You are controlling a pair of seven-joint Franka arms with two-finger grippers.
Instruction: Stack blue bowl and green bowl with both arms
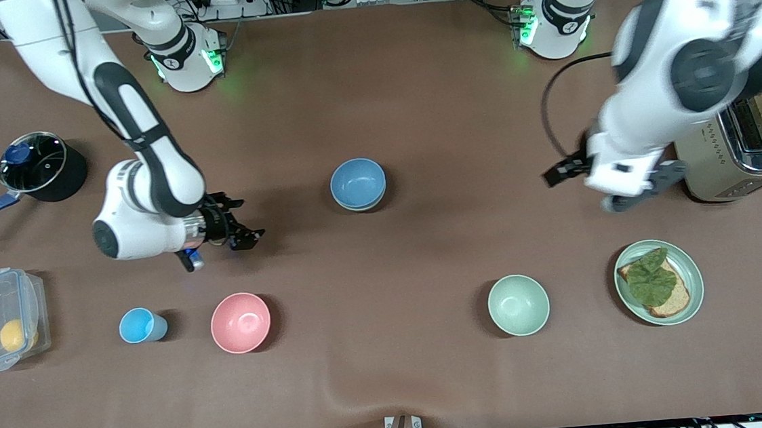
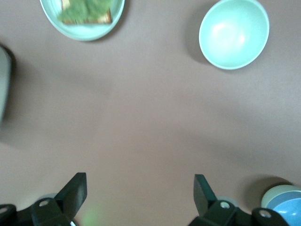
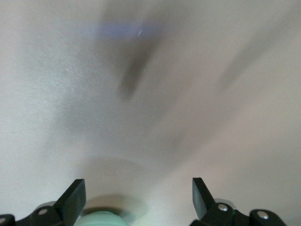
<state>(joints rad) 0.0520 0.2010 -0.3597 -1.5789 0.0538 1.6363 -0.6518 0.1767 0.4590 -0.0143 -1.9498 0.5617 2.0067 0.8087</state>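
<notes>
Looking down from the front camera, I read the scene off as follows.

Blue bowl (image 1: 358, 183): nested in the green bowl (image 1: 361, 206), whose pale rim shows just under it; the stack sits mid-tabletop (image 1: 394, 376).
Green bowl in the left wrist view (image 2: 277, 194): a pale rim hugging the blue bowl (image 2: 287, 212).
Left end effector (image 1: 614, 190): released, fingers spread wide, hanging over bare tabletop beside the toaster (image 1: 743, 151).
Right end effector (image 1: 239, 228): released, fingers apart, over bare tabletop toward the right arm's end.
Mint bowl (image 1: 518, 304): alone, nearer the front camera than the stack.
Plate (image 1: 691, 271): beside the mint bowl, holding bread topped with a leaf.
Pink bowl (image 1: 240, 322): beside a light-blue cup (image 1: 139, 325).
Pot (image 1: 44, 166): toward the right arm's end.
</notes>
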